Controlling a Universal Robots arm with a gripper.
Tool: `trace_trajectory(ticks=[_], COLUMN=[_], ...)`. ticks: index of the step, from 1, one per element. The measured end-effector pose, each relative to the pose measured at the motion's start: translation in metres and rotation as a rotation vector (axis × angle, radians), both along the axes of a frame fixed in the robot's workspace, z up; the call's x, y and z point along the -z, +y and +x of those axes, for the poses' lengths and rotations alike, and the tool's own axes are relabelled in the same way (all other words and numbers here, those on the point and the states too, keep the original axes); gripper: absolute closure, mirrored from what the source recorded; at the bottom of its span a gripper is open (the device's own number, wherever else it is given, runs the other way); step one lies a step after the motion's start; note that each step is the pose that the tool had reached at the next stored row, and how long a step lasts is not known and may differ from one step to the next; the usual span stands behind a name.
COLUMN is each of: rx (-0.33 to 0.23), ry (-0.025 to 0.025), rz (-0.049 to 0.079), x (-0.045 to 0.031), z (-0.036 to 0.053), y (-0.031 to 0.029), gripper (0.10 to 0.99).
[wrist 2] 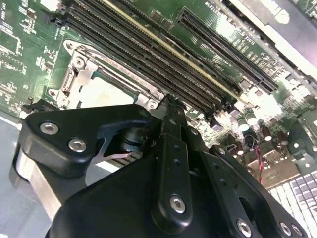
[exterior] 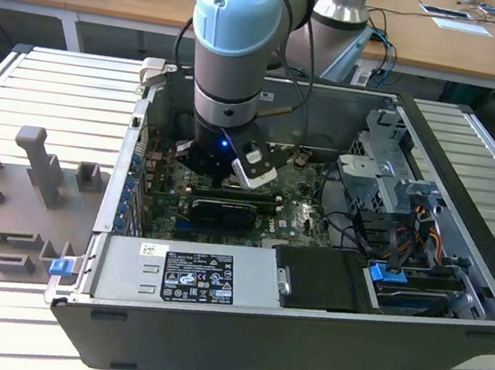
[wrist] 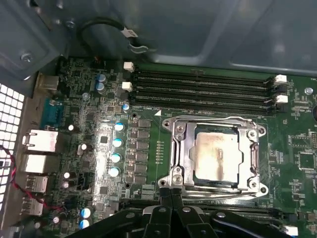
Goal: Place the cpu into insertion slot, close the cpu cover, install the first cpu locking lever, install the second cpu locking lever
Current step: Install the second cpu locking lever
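The claw [wrist: 171, 196], fingers pressed together and empty, hovers at the edge of the cpu cover [wrist: 181, 144], which lies over the cpu [wrist: 215, 153].

Black memory slots [wrist: 203, 91] cross the green motherboard [wrist: 99, 144].

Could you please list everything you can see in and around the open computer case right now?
computer case: one, dark grey, open on the slatted table
insertion slot: one, grey-rimmed, on the green board
cpu: one, pale silver, seated in the slot
cpu cover: one, silver frame, lying around the cpu
memory slots: four long black ones beside the socket
grey fixtures: several, at the exterior view's left
tool: one, black, fingertips together at the socket's edge
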State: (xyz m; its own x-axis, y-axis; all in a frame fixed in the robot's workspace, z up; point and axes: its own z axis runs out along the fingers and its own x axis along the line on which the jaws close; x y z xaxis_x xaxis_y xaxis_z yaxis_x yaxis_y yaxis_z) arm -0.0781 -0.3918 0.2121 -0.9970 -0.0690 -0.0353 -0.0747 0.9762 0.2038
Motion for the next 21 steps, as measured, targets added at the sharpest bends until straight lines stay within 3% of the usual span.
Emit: trace_trajectory(ticks=[3,6,10,16,21], rx=[0.000,0.000,0.000,0.000,0.000], ry=[0.0000,0.0000,-0.0006,-0.0005,-0.0011], rz=[0.009,0.039,0.057,0.074,0.078], x=[0.0037,0.0073,0.0111,0.0170,0.0139], z=[0.0000,-0.0005,-0.0032,-0.0042,-0.0043], y=[0.0000,-0.0001,-0.0016,-0.0018,-0.0020], gripper=[0.980,0.980,0.980,0.980,0.980])
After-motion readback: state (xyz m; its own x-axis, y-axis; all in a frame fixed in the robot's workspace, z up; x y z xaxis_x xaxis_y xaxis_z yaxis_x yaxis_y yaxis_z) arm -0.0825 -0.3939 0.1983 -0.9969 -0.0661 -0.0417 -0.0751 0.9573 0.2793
